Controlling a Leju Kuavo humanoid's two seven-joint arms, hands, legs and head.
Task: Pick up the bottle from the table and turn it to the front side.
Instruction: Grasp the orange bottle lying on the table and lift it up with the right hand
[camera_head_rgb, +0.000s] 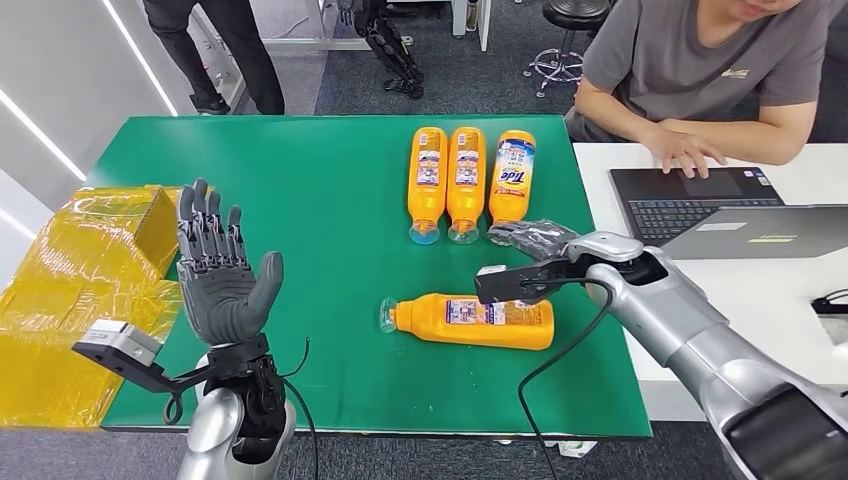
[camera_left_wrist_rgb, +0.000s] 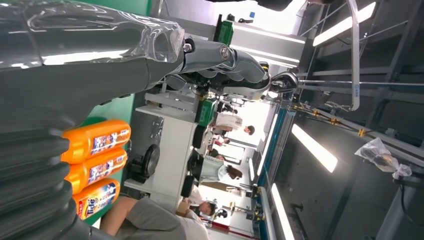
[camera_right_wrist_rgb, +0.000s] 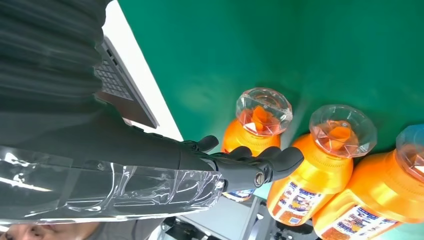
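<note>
An orange plastic detergent bottle (camera_head_rgb: 470, 320) is seen lying on its side on the green surface (camera_head_rgb: 330, 200), near its front edge. The left hand (camera_head_rgb: 222, 275) is raised, fingers spread, holding nothing. The right hand (camera_head_rgb: 535, 240) hovers just beyond the bottle, near three matching orange bottles (camera_head_rgb: 468, 180), fingers apart.

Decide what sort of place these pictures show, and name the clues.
Probably a robotics lab or test workshop: a green-topped table laid with orange plastic detergent bottles, a person at an open dark laptop beside it, and a black legged robot standing behind.
</note>
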